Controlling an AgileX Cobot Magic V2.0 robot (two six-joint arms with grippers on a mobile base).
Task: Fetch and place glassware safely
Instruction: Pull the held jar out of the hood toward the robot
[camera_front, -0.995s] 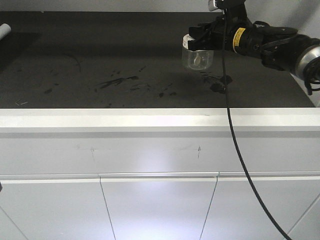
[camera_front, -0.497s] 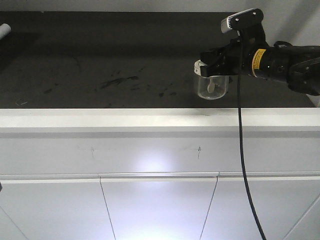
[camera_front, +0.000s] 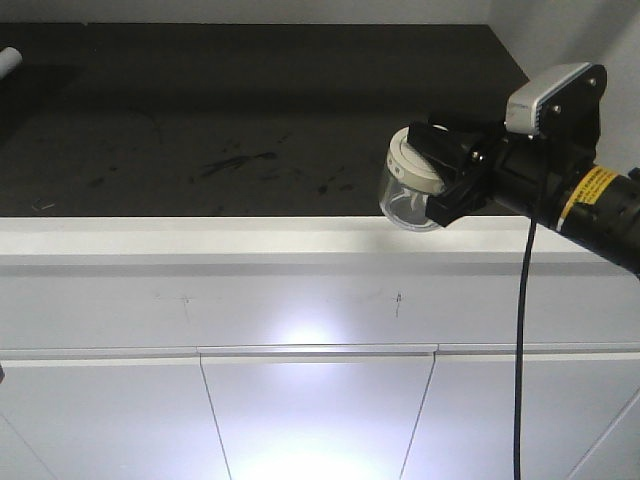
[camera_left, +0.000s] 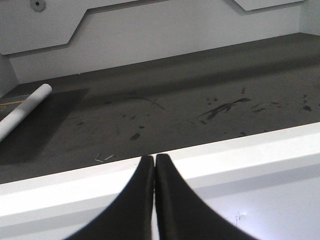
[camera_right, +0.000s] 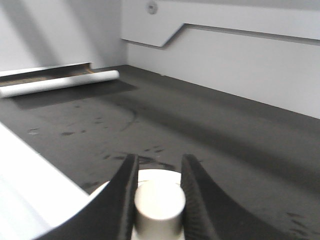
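Observation:
The glassware (camera_front: 408, 190) is a small clear jar with a cream-white lid, hanging tilted in the air over the white front edge of the counter. My right gripper (camera_front: 437, 168) is shut on the lid's central knob (camera_right: 159, 201), one black finger on each side of it. The jar's body is hidden below the lid in the right wrist view. My left gripper (camera_left: 154, 159) is shut with nothing between its fingers and points at the counter's white front lip; it does not show in the front view.
The dark counter top (camera_front: 250, 120) carries scuff marks. A white roll (camera_left: 22, 112) lies at its far left, also the white roll (camera_right: 57, 83) by the back wall. A white front ledge (camera_front: 200, 235) and cabinet doors (camera_front: 315, 410) lie below.
My right gripper has carried the jar from above the counter's back right toward the front edge, and the jar has tilted.

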